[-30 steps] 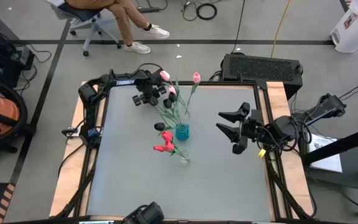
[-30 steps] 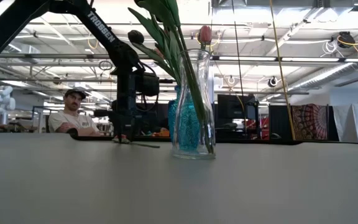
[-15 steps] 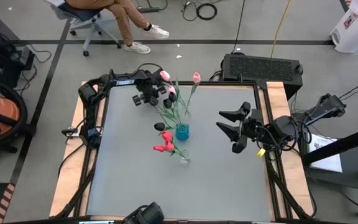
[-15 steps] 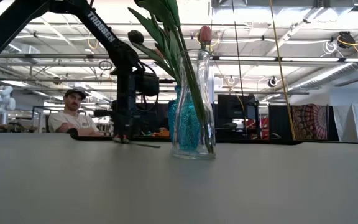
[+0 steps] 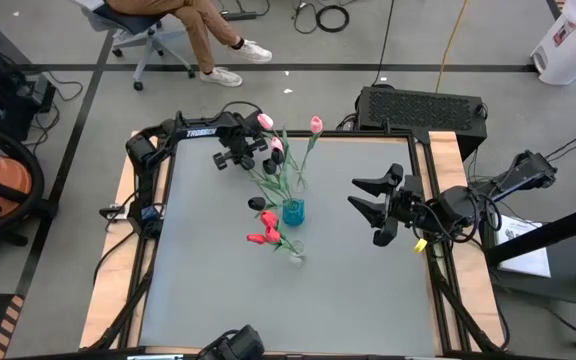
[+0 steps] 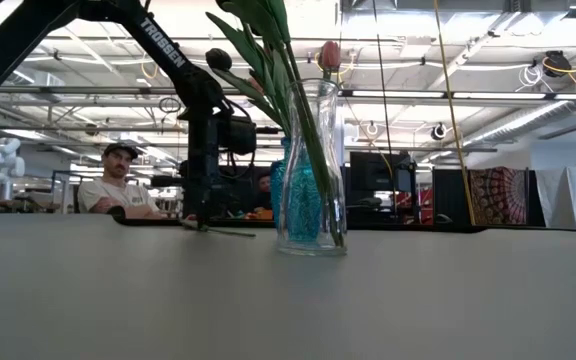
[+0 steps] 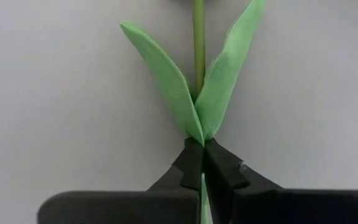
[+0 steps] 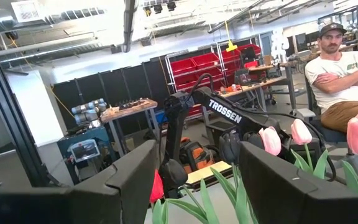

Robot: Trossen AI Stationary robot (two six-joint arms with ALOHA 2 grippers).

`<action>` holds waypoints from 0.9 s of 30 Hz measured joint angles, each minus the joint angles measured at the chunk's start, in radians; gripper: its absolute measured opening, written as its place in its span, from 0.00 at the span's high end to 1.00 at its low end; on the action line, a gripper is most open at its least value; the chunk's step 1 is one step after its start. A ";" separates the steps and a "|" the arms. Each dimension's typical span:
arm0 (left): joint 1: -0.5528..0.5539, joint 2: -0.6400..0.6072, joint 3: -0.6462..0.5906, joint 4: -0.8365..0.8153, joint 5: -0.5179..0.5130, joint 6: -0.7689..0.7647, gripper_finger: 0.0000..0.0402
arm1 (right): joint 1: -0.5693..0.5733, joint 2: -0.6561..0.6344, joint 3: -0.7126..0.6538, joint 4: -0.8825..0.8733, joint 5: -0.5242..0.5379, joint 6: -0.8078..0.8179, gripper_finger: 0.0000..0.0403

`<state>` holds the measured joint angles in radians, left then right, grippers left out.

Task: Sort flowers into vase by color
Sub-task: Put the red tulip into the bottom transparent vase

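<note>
Hardly anything is moving: the left hand [image 7: 202, 163] has just clenched on a green-stemmed artificial tulip [image 7: 199, 81] lying near the grey worktop's [image 5: 348, 290] far edge, while the right hand [image 5: 370, 207] is waiting released.

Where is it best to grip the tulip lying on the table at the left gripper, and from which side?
Probably on the thin stem near the leaf fork, from straight above: it lies flat on the table. The left gripper is shut on it just below the leaves.
</note>
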<state>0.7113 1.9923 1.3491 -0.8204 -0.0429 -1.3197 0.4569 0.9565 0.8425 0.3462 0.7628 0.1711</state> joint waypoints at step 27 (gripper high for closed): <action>0.000 -0.055 -0.001 -0.063 -0.030 0.050 0.99 | 0.000 0.000 0.000 -0.036 0.001 -0.053 0.46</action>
<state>0.7113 1.9375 1.3479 -0.8833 -0.0727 -1.2696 0.4572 0.9565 0.8421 0.3100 0.7639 0.1181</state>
